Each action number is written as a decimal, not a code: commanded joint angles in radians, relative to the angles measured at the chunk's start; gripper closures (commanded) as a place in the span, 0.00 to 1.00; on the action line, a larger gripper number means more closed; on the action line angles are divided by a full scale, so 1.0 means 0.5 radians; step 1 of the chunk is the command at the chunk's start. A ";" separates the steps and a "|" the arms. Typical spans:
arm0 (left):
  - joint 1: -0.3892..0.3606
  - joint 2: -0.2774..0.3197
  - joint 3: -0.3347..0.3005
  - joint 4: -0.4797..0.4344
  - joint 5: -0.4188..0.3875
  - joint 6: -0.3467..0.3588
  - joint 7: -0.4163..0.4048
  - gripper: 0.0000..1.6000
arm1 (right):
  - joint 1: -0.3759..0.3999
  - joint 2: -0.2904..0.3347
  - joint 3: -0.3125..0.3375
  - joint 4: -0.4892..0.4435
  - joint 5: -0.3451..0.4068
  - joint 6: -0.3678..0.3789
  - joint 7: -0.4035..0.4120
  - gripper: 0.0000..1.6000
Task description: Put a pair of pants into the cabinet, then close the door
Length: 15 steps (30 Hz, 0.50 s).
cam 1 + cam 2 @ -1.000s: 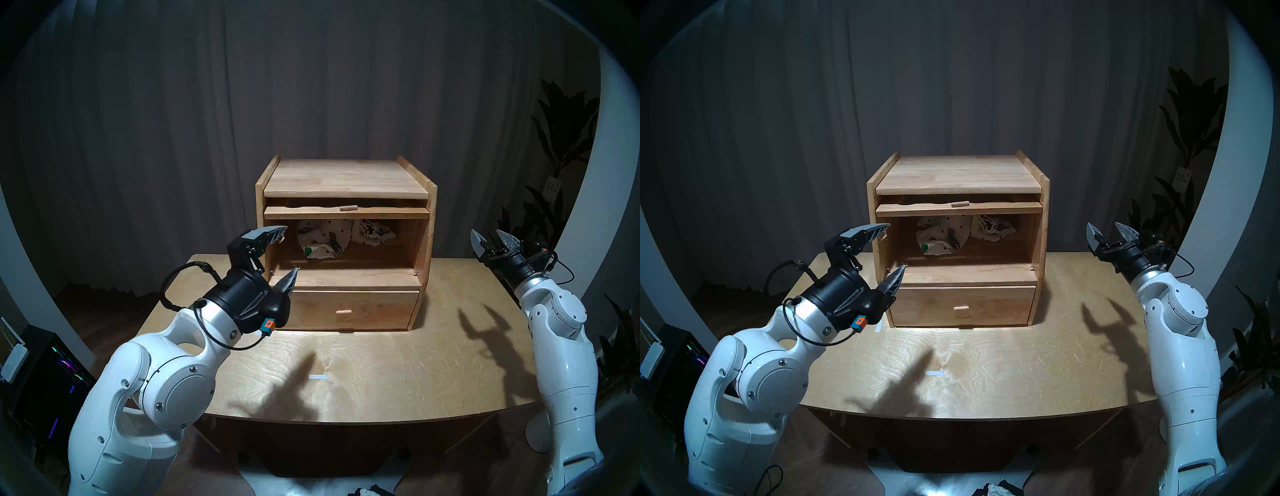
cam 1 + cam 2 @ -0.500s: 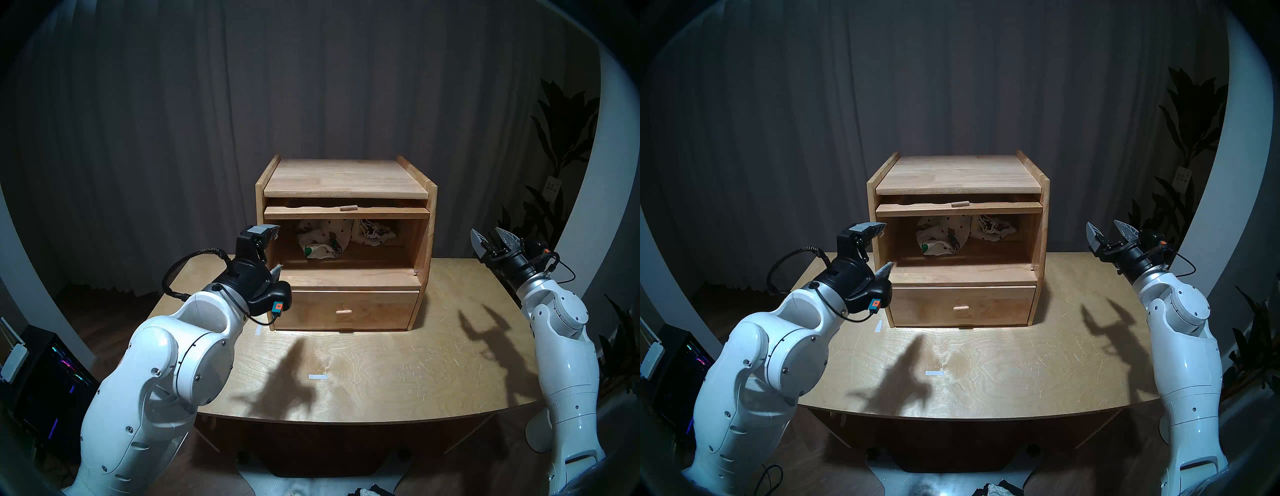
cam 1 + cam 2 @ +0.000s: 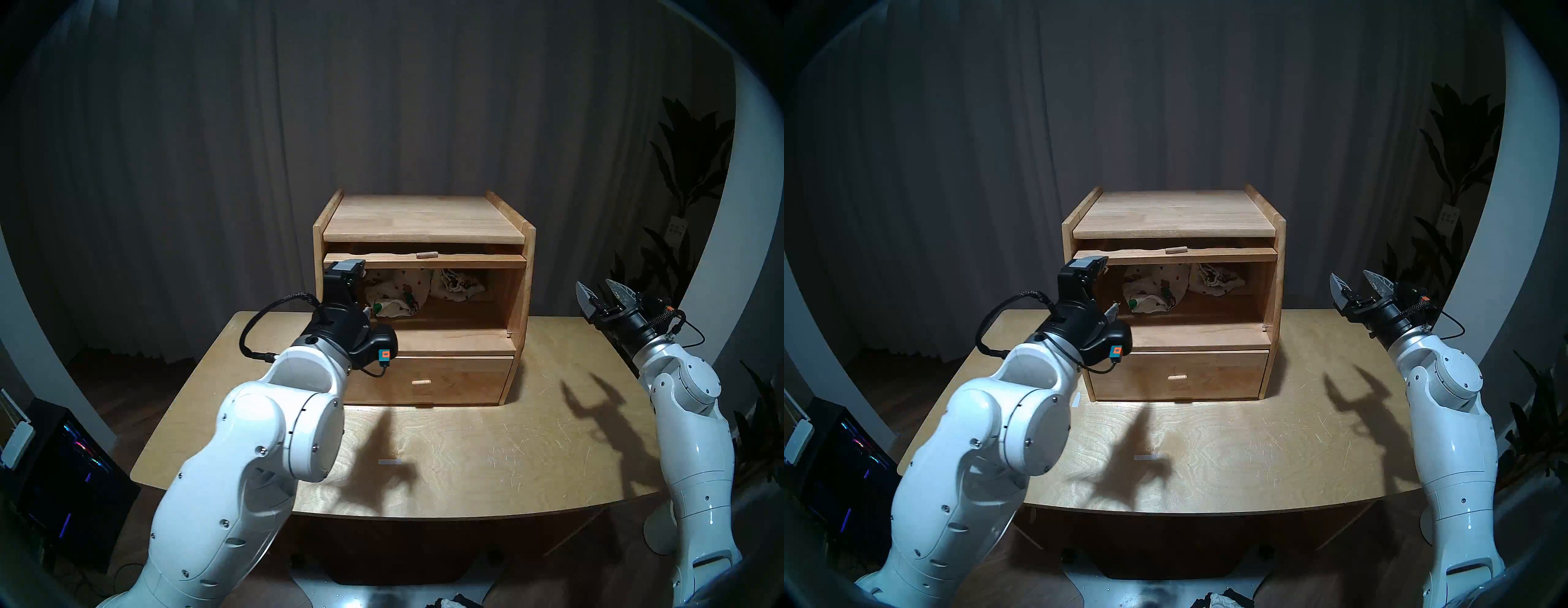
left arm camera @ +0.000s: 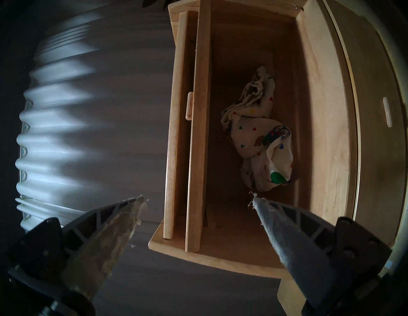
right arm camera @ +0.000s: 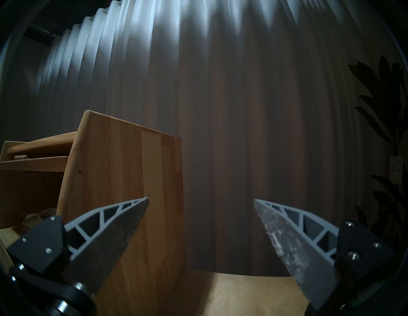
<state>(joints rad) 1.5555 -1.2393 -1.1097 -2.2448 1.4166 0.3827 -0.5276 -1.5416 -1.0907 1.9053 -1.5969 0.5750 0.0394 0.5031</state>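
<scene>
Two white arms are reaching over the pale plywood table (image 3: 488, 446), its grain scratched and catching the light. Nearest, the left gripper (image 3: 360, 291) is hovering at the left front corner of the cabinet (image 3: 424, 220), its two tapered grey fingers spread wide and holding nothing; in the left wrist view the fingertips (image 4: 132, 205) are showing frayed, worn padding. Off to the right, well apart from the cabinet, the right gripper (image 3: 600, 293) is hanging above the table edge with its ribbed, wedge-shaped fingers also spread and empty. Beyond the left gripper, the boxy light-wood cabinet is sitting on the table, with raised side edges, a plain drawer (image 3: 428, 380) with a small peg below, and one large open compartment above. Inside that compartment the pair of pants (image 4: 262, 141) is lying crumpled on the floor toward the back: soft cream-white cloth, bunched into loose folds, dotted with tiny coloured hearts and cartoon bears, with a green patch at one end and a gathered waist at the other. Above the opening, the door (image 3: 424, 260) is lying flat and pushed back under the top board, only its wooden front edge and peg handle (image 3: 426, 254) showing. Farthest back, a dark pleated curtain (image 3: 382, 106) is hanging in soft vertical folds.
</scene>
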 commanded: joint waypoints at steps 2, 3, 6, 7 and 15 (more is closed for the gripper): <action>-0.245 -0.181 0.120 0.119 0.224 0.096 0.047 0.00 | 0.029 0.012 0.012 -0.018 0.006 -0.027 0.020 0.00; -0.262 -0.199 0.127 0.136 0.243 0.108 0.047 0.00 | 0.030 0.012 0.012 -0.017 0.006 -0.028 0.023 0.00; -0.318 -0.247 0.148 0.208 0.344 0.154 0.058 0.00 | 0.033 0.013 0.014 -0.012 0.007 -0.031 0.033 0.00; -0.346 -0.253 0.152 0.236 0.374 0.167 0.058 0.00 | 0.034 0.013 0.014 -0.011 0.007 -0.032 0.036 0.00; -0.499 -0.370 0.184 0.493 0.622 0.317 0.048 0.00 | 0.041 0.014 0.017 0.000 0.010 -0.047 0.064 0.00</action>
<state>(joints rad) 1.4140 -1.3541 -1.0233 -2.0578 1.6378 0.4864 -0.5084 -1.5364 -1.0887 1.9073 -1.5853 0.5769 0.0331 0.5283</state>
